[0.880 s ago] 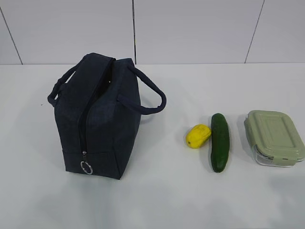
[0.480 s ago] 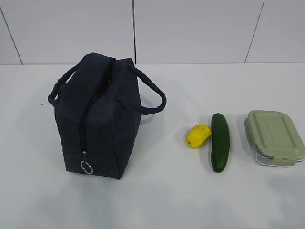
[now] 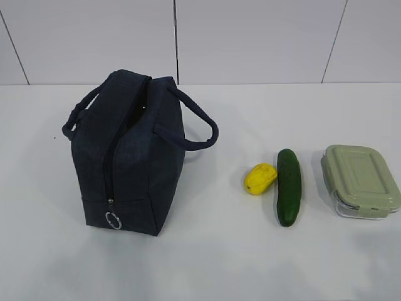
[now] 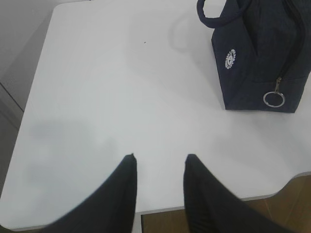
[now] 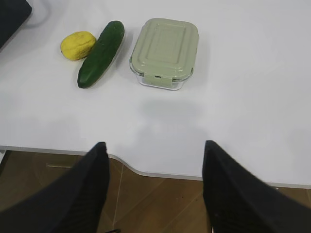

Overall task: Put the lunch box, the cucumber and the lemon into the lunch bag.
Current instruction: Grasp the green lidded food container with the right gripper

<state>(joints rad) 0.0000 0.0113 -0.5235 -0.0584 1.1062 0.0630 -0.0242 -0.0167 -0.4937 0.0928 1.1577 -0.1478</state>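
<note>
Lunch bag [image 3: 128, 153] upright on table [image 3: 207, 251], round white logo [image 4: 229, 59] unreadable. Lemon [image 3: 260, 178], cucumber [image 3: 289, 186], lunch box [image 3: 360, 180] right of bag. Left gripper [image 4: 158, 165], right gripper [image 5: 153, 150] spread, empty.

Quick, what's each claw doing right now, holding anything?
Left claw: open, holding nothing.
Right claw: open wide, holding nothing.

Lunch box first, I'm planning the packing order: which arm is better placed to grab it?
Probably the right. Its open gripper faces the lunch box directly, with nothing between. The left gripper looks only at the lunch bag, across the table.
</note>
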